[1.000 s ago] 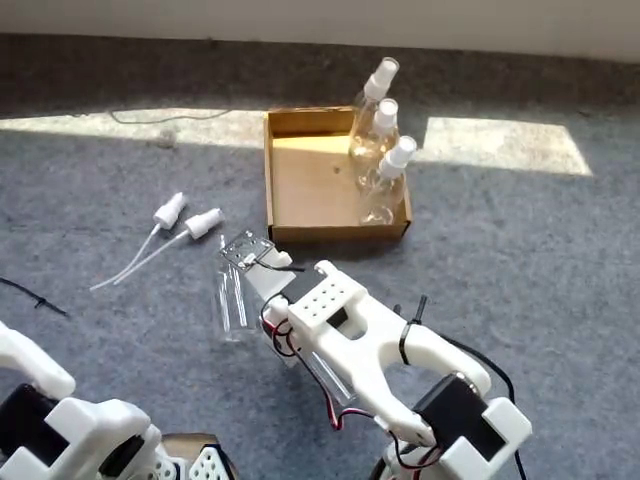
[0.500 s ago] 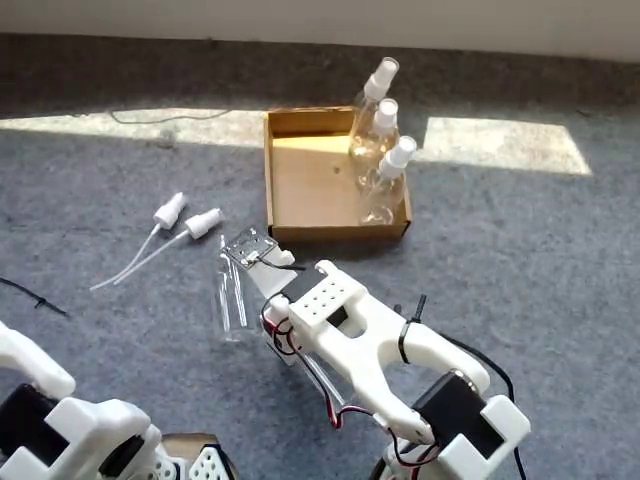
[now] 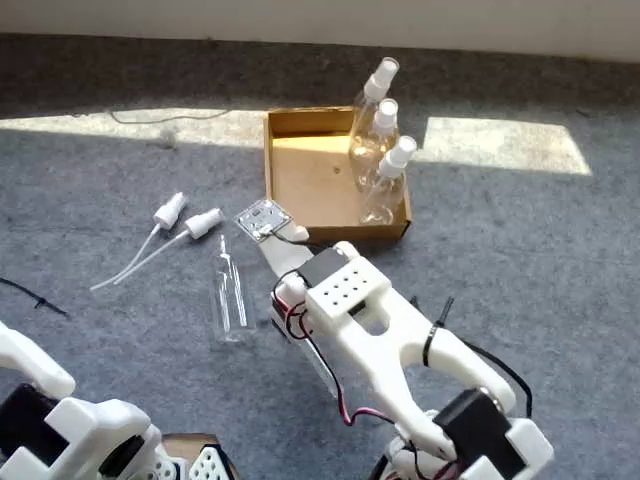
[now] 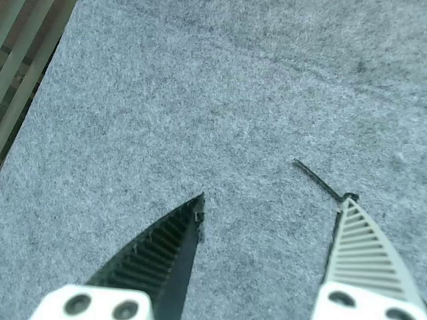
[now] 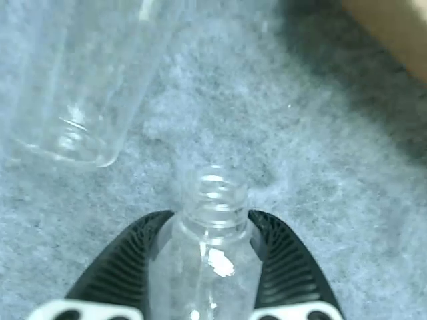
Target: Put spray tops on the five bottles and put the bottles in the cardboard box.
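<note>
Snugly within the right hand [image 5: 212, 219], an uncapped bottle [image 5: 210, 260], neck outward.

Swinging the right gripper [image 5: 212, 220], clamped on a clear uncapped plastic bottle [image 5: 213, 200], away from the second clear bottle [image 3: 230, 297] lying on the grey carpet [image 3: 520, 260], drawing nearer the shallow brown cardboard box [image 3: 335, 236].
</note>
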`<state>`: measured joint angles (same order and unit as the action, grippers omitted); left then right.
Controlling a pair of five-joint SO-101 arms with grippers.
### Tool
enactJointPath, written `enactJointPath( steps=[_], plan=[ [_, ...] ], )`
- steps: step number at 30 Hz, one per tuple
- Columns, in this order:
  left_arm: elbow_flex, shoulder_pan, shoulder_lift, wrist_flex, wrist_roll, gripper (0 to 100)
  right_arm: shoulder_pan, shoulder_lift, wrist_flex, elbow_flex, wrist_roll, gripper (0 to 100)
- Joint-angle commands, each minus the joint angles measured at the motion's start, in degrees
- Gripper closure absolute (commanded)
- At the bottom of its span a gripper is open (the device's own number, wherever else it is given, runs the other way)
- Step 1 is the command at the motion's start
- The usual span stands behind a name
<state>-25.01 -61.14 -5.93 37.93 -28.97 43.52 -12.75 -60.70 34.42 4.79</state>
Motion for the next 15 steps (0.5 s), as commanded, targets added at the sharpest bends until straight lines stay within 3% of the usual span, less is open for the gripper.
enactJointPath(
  steps=[1,8,12,15],
  plan=[
    [0.7,0.0,-0.7,0.5,-2.2,71,-0.9,-11.4,-0.7,1.3,0.0,99.5],
    [3.9,7.9,-4.5,19.3,-5.5,71,-2.9,-31.4,4.8,18.2,4.7,99.5],
    [5.9,17.1,-7.1,26.5,-5.1,71,-6.0,-43.3,8.4,28.1,7.1,99.5],
    [8.7,25.0,-7.2,28.0,-0.4,71,-5.8,-52.2,11.0,35.7,7.7,99.5]
  ],
)
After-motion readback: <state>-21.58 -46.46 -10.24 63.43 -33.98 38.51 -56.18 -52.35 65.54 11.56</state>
